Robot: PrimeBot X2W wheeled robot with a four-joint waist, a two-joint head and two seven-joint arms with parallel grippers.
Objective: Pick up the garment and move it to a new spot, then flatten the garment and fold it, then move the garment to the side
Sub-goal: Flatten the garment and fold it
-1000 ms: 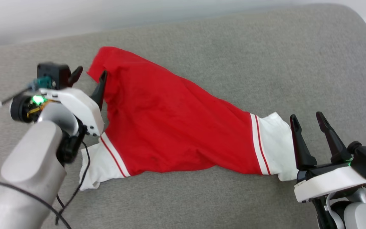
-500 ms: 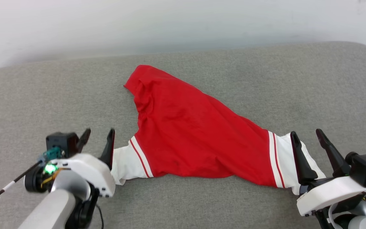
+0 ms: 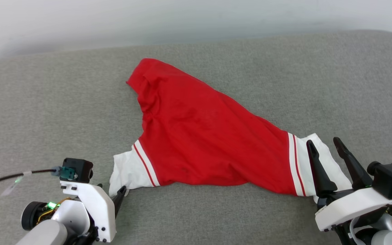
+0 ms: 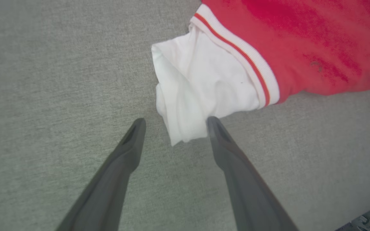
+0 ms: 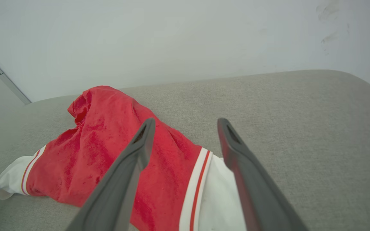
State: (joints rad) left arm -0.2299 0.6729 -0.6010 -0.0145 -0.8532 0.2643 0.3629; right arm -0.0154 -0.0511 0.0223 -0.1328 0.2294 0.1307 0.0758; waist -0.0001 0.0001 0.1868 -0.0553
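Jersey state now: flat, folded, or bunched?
Bunched, neither flat nor folded. The garment lies as a rumpled diagonal strip on the grey cushion, its red body wrinkled, far end heaped, white sleeve crumpled.

Soft matt cloth garment (image 3: 199, 136) lies on a coarse-woven grey fabric surface (image 3: 46, 109)

The whole garment (image 3: 199, 136) is overlooked from the head; one end is framed closely from the left wrist, and most of it is seen at a low angle from the right.
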